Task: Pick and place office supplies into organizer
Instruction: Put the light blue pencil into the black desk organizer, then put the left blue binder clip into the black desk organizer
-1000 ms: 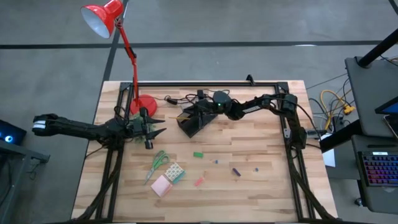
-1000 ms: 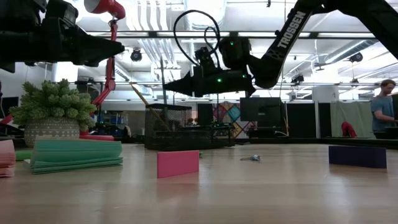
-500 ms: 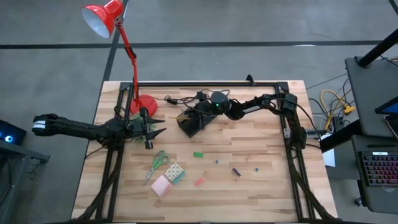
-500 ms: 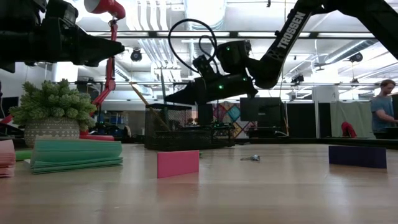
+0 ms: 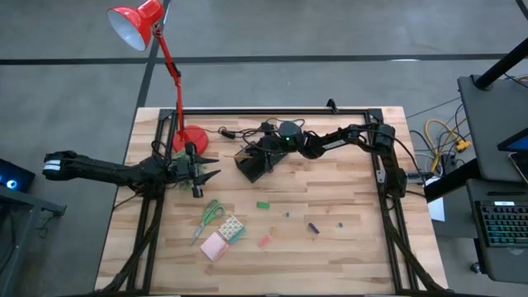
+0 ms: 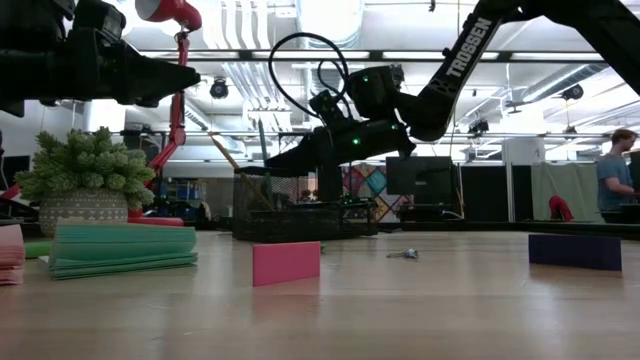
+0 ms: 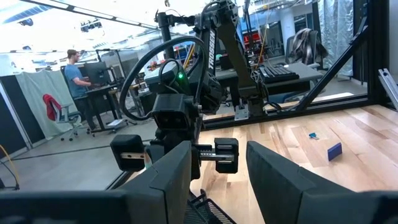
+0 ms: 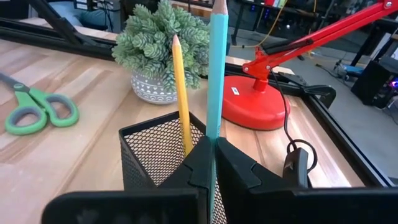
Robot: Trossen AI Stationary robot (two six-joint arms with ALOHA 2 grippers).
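- The right gripper (image 5: pixel 254 157) reached left across the far side of the table, fingers (image 8: pixel 239 168) pinched together.
- The left gripper (image 5: pixel 211 168) hovered at the left, fingers (image 7: pixel 283 180) parted.

A pale wooden table (image 5: pixel 346 190) carries a red lamp base (image 5: pixel 191 138) and small potted plant (image 8: pixel 166 53) far left, a black mesh organizer (image 5: pixel 254 162) mid-far, green scissors (image 5: pixel 209 217), a patterned block (image 5: pixel 232 228), a pink pad (image 5: pixel 214 246) near left, small pieces (image 5: pixel 313 228) to the right

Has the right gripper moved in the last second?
Yes. The right gripper, shut on a blue pencil, has dropped toward the organizer, judged against the ceiling beams.
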